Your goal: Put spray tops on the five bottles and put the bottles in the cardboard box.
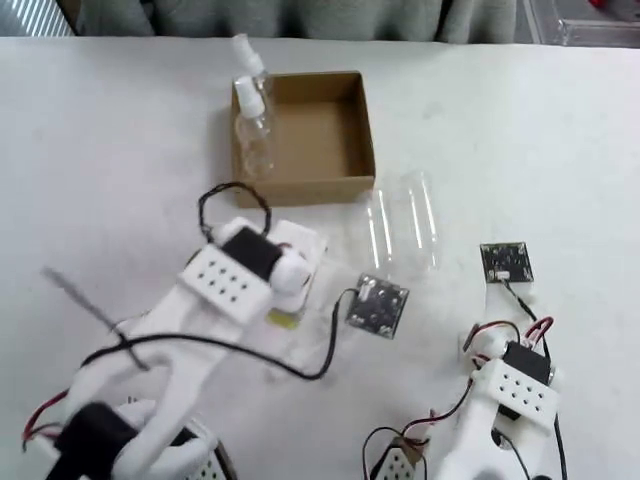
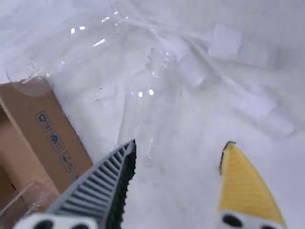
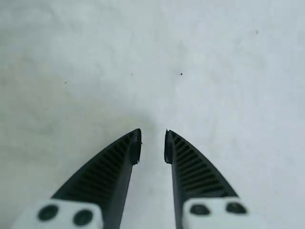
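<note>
The cardboard box (image 1: 340, 130) lies open at the back centre of the table. Two clear bottles with white spray tops (image 1: 252, 120) rest against its left wall. More clear bottles without tops (image 1: 400, 225) lie side by side on the table, to the right of the box's front. My left arm (image 1: 235, 275) is just in front of the box. My left gripper (image 2: 181, 145) is open, holds nothing and points at one of the lying bottles (image 2: 147, 105), beside the box's wall (image 2: 43, 138). My right gripper (image 3: 152, 140) hangs over bare table with only a narrow slit between its fingers.
The right arm (image 1: 510, 385) sits at the front right. Black cables (image 1: 235, 195) loop off the left arm near the box's front edge. A thin grey rod (image 1: 80, 295) lies at the left. The tabletop is white.
</note>
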